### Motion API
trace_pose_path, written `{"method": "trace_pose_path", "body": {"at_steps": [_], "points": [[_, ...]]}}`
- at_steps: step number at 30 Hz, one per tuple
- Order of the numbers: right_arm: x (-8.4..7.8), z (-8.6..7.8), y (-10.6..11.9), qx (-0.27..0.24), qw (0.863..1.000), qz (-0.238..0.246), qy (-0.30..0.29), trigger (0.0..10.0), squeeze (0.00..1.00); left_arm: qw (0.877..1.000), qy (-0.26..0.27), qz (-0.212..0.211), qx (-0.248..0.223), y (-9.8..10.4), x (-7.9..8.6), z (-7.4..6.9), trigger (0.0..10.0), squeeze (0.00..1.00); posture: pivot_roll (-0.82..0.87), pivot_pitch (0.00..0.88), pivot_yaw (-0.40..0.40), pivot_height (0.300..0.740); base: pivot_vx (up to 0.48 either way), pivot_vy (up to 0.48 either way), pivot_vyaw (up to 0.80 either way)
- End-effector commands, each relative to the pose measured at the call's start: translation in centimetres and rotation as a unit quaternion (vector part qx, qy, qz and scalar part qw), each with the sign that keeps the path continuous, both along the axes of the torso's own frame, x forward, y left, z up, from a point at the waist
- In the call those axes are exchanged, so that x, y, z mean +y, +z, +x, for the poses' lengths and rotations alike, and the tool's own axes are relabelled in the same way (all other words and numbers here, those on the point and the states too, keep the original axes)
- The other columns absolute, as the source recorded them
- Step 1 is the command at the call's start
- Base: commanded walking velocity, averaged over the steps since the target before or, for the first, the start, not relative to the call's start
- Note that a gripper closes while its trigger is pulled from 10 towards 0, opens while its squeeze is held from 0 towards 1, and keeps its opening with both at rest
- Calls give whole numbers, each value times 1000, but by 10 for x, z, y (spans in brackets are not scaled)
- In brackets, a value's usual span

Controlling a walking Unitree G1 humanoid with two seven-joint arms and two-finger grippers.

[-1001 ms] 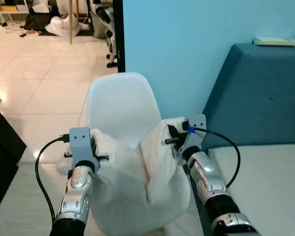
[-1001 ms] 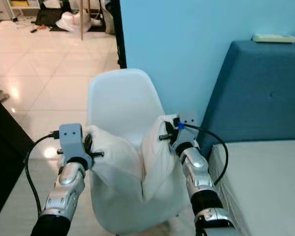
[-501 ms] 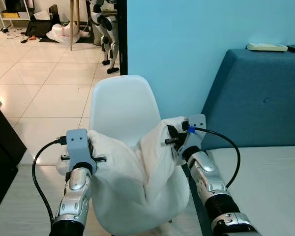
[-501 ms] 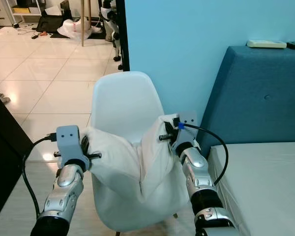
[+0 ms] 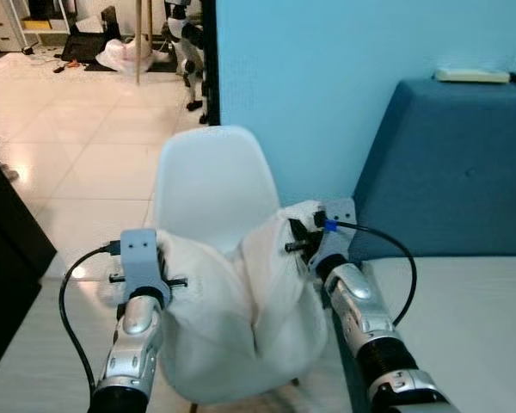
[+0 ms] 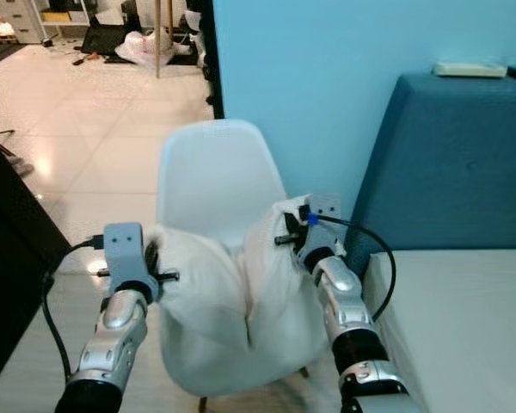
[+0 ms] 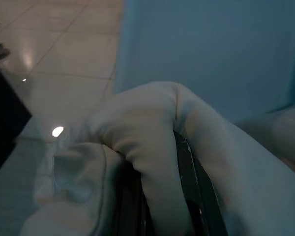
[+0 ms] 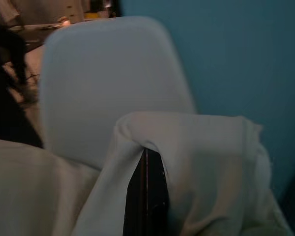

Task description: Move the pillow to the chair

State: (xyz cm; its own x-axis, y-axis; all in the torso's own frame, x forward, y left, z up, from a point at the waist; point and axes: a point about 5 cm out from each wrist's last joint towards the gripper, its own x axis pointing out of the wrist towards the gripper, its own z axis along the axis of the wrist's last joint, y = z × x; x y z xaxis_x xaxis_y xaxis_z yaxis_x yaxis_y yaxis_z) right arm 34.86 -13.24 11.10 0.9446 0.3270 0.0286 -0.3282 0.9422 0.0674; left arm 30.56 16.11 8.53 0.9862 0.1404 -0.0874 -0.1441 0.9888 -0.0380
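A white pillow [image 5: 241, 318] sags between my two arms, folded down its middle, right in front of the white shell chair [image 5: 208, 185] and over its seat. My left gripper [image 5: 159, 258] is shut on the pillow's left corner. My right gripper [image 5: 297, 232] is shut on the right corner. In the left wrist view the cloth [image 7: 152, 142] wraps over the black fingers [image 7: 187, 196]. In the right wrist view the fingers [image 8: 146, 196] pinch a fold of the pillow [image 8: 201, 157], with the chair back [image 8: 108, 83] behind.
A light blue wall [image 5: 327, 69] stands behind the chair. A dark blue headboard [image 5: 447, 163] and a white bed [image 5: 473, 327] lie at my right. Dark furniture [image 5: 4, 284] edges the left. Tiled floor [image 5: 77, 146] opens to the far left, with clutter at the back.
The head camera has shifted slightly, so the scene sits a little differently. Both grippers still hold the pillow over the chair in the same way.
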Motion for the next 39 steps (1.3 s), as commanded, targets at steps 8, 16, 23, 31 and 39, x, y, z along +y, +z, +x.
{"method": "trace_pose_path", "body": {"at_steps": [8, 16, 23, 31, 39], "points": [[8, 6, 9, -14, 1000, 2, 15, 10000, 0, 1000, -13, 15, -15, 6, -1, 3, 10000, 0, 20, 48, -33, 740, 0, 0, 0], [3, 10, 12, -15, 1000, 5, 4, 10000, 0, 999, -21, 36, -31, 10, -1, 6, 10000, 0, 21, 53, -29, 705, 0, 0, 0], [2, 8, 9, -16, 1000, 6, -1, 10000, 0, 998, -21, 40, -49, 12, -5, 5, 10000, 0, 21, 56, -28, 675, 0, 0, 0], [2, 8, 8, -17, 1000, 6, -6, 10000, 0, 998, -22, 43, -50, 10, -9, 5, 10000, 0, 20, 59, -28, 655, 0, 0, 0], [1, 7, 8, -17, 1000, 7, -8, 10000, 0, 997, -17, 47, -55, 11, -6, 5, 10000, 0, 23, 58, -27, 615, 0, 0, 0]]}}
